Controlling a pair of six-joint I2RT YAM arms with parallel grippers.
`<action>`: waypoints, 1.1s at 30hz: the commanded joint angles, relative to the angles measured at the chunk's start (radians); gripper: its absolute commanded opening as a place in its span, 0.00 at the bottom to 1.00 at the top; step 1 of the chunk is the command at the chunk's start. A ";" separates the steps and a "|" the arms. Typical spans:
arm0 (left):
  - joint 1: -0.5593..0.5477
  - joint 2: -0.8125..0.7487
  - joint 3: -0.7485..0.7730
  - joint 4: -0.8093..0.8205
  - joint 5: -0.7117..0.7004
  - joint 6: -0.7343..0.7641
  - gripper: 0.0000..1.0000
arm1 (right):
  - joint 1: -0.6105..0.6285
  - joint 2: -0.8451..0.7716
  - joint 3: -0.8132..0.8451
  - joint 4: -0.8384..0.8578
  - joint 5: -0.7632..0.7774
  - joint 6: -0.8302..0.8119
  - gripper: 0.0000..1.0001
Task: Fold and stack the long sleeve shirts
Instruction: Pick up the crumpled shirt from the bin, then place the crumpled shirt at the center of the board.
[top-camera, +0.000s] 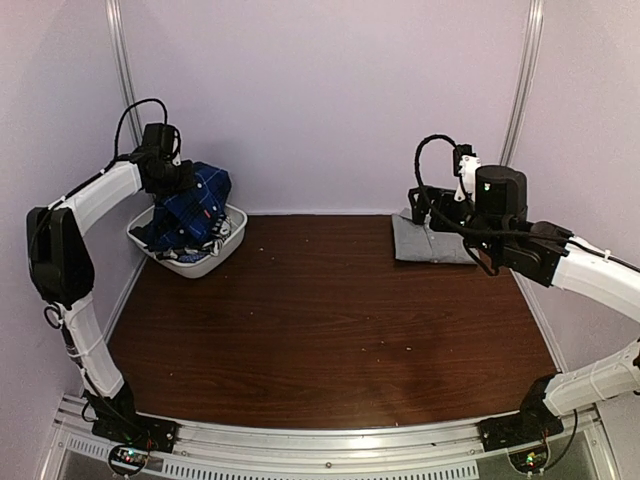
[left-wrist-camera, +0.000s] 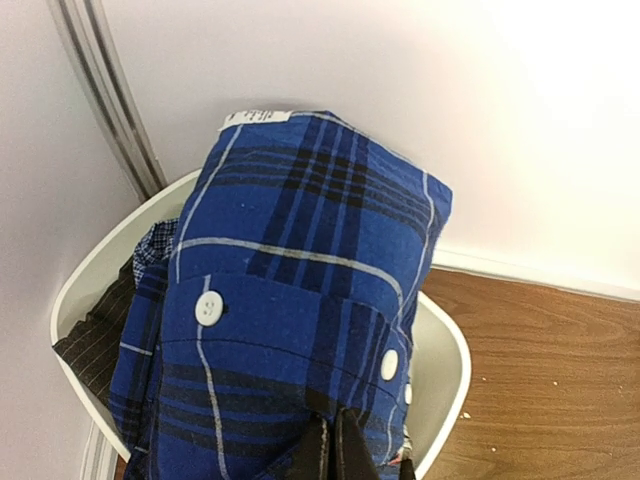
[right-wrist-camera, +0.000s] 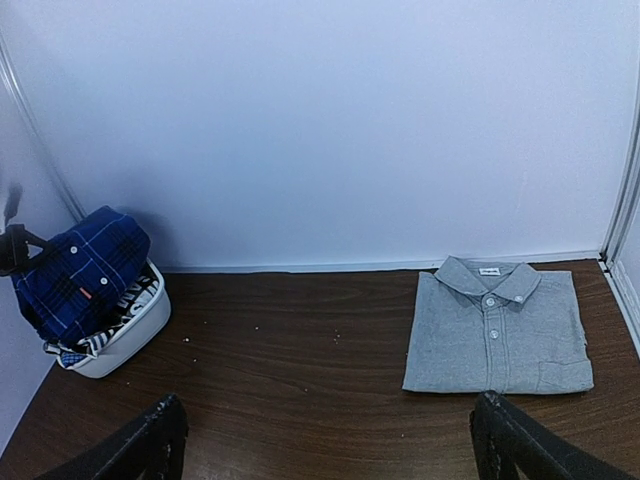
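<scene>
one shirt looks done and at least three are left, i'd say: the grey shirt lies folded flat on the far right of the table, collar up and buttoned, edges fairly square, the start of a stack. the blue shirt is over in the far left corner, bunched up and bulging out of the white basket, nowhere near folded; it's a royal-blue plaid with black and white lines, white buttons showing, a label at the collar. the left gripper is pinched shut on a fold of it, with most of the cloth sitting above the rim. under it in the basket a bit of the check shirt peeks out, crumpled. the right gripper hangs wide open with nothing in it, above the table just in front of the grey shirt.
</scene>
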 joint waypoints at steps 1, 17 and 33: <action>-0.051 -0.083 0.029 0.066 0.034 0.047 0.00 | -0.004 0.012 -0.008 0.008 -0.003 0.014 1.00; -0.385 -0.327 -0.067 0.285 0.352 0.167 0.00 | -0.004 0.029 0.019 0.007 0.023 -0.043 1.00; -0.494 -0.200 -0.211 0.280 0.377 0.051 0.26 | -0.005 -0.012 -0.013 -0.003 0.071 -0.118 1.00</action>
